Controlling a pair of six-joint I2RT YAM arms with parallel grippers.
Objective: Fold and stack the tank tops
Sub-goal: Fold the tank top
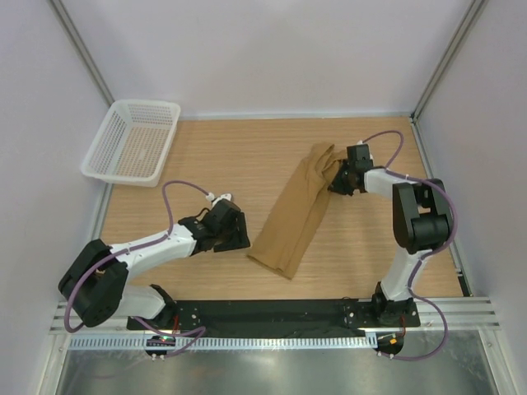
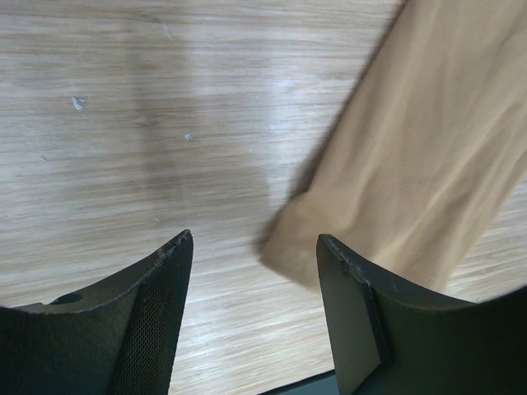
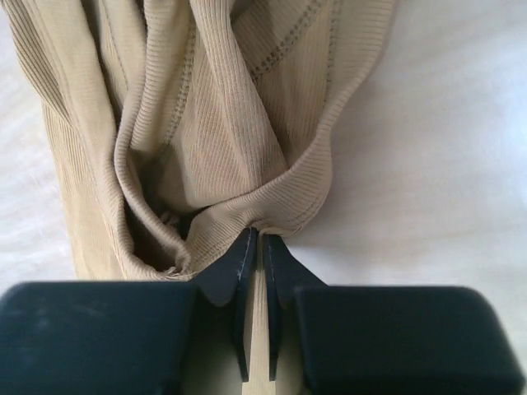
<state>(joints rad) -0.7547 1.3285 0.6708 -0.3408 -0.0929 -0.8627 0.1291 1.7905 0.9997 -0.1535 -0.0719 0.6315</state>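
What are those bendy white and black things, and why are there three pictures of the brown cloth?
They are two robot arms, each ending in a pincer with two fingers. One picture looks down from above. It shows a wooden table, a white basket in the far left corner, and a tan tank top lying in a long strip. The other two pictures come from small cameras on the wrists. The right pincer has pinched the far end of the tank top, so the cloth bunches up there. The left pincer is open and empty, just to the left of the near end of the cloth.
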